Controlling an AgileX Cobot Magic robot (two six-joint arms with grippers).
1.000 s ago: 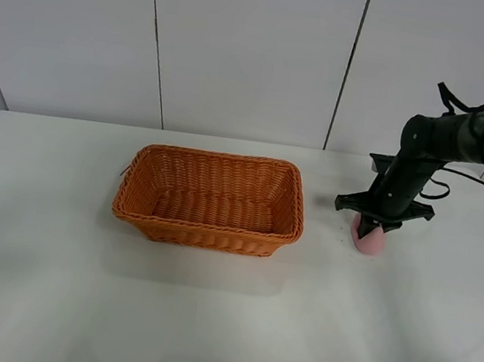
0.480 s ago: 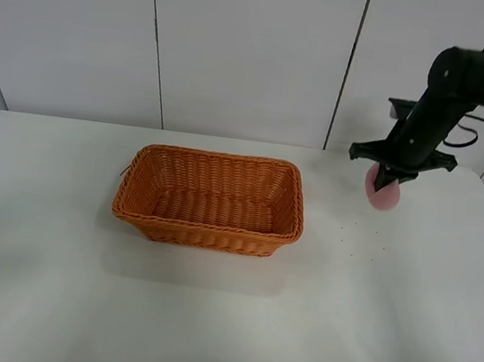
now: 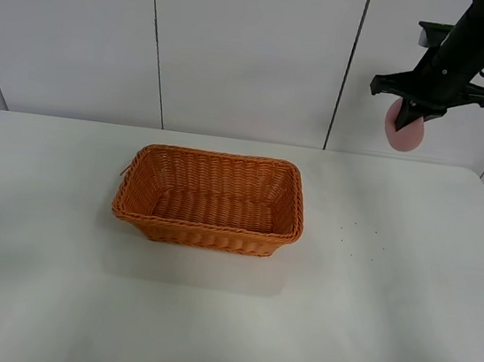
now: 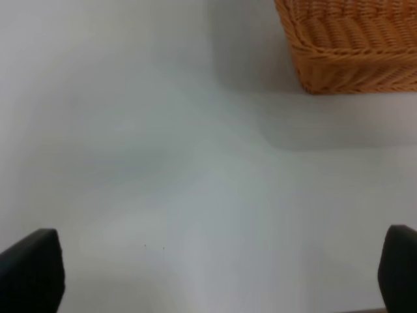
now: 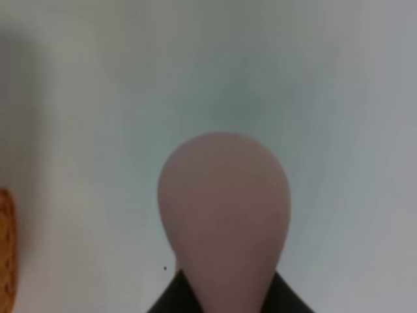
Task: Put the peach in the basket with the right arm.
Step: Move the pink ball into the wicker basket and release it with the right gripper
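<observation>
The right gripper (image 3: 409, 112) is clenched on the peach (image 3: 403, 136), which hangs beneath it high in the air, well apart from the basket (image 3: 208, 235), out past the basket's right end and in front of the wall (image 3: 250, 48). The right arm (image 3: 477, 33) slopes up from it and runs out of the exterior view. The left gripper (image 4: 214, 270) is spread wide, its dark fingers (image 4: 29, 270) far apart well above the white table (image 3: 384, 325), near one corner of the basket, which sits on that table with its opening upward.
</observation>
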